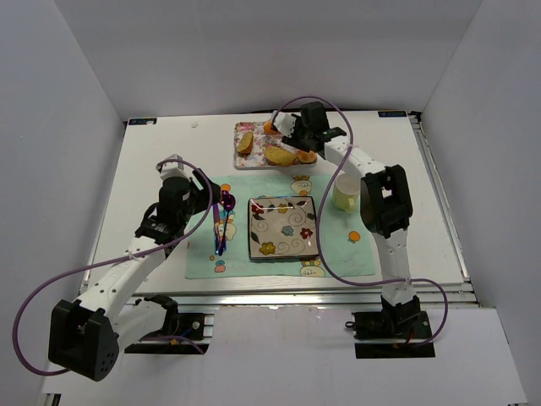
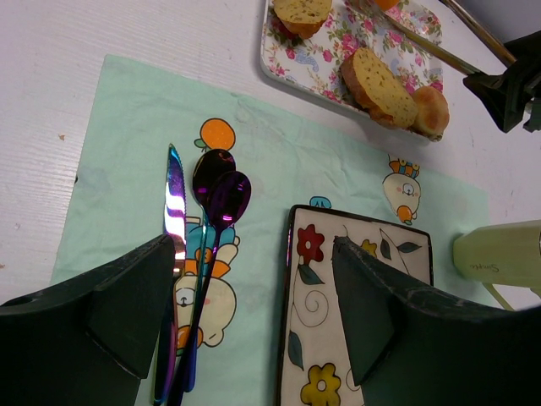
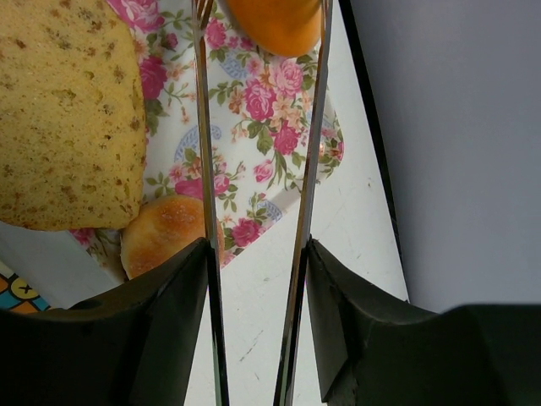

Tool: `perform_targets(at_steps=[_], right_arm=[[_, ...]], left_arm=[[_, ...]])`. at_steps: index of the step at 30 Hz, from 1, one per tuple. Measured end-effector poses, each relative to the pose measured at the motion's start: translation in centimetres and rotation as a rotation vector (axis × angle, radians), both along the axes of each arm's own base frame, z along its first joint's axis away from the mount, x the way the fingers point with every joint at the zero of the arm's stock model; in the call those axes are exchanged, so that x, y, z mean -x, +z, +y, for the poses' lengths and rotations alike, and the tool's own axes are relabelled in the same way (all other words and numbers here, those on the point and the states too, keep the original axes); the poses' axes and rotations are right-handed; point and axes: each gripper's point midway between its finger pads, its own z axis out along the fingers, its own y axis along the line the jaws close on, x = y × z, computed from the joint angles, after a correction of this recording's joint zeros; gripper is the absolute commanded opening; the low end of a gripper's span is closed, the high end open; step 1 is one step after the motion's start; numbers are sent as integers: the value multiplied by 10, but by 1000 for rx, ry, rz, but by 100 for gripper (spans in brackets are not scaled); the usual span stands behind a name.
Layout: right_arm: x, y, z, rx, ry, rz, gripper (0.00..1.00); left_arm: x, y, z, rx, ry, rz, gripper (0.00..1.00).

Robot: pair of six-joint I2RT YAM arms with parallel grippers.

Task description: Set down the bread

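The bread (image 1: 279,156), a flat tan slice with a darker crust, lies on the floral tray (image 1: 240,157). It also shows in the left wrist view (image 2: 385,85) and the right wrist view (image 3: 59,110). My right gripper (image 1: 297,132) (image 3: 258,254) hovers over the tray's far right end, shut on metal tongs (image 3: 203,127). The tong tips flank an orange piece (image 3: 275,21), beyond the bread. My left gripper (image 1: 203,199) (image 2: 254,296) is open and empty above the green mat's left edge, just left of the cutlery.
A square flowered plate (image 1: 253,241) (image 2: 296,254) sits on the mat. A purple knife (image 2: 173,203) and spoons (image 2: 224,199) lie left of it. A yellow-green cup (image 1: 345,193) (image 2: 499,254) stands right. A wedge piece (image 1: 245,142) and a round bun (image 1: 306,156) (image 3: 165,237) share the tray.
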Motion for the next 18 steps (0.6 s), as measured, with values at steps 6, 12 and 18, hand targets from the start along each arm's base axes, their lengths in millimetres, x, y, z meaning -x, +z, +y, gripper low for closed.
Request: perform_targets(at_steps=[6,12,18], right_arm=[[-1,-15,-1,24,4,16,53],[-2,-19,-2,32,5,20,44],[-2,-18,-1,33,8,18,29]], left_arm=[[0,0,0,0,0,0,84],[0,0,0,0,0,0,84],[0,0,0,0,0,0,84]])
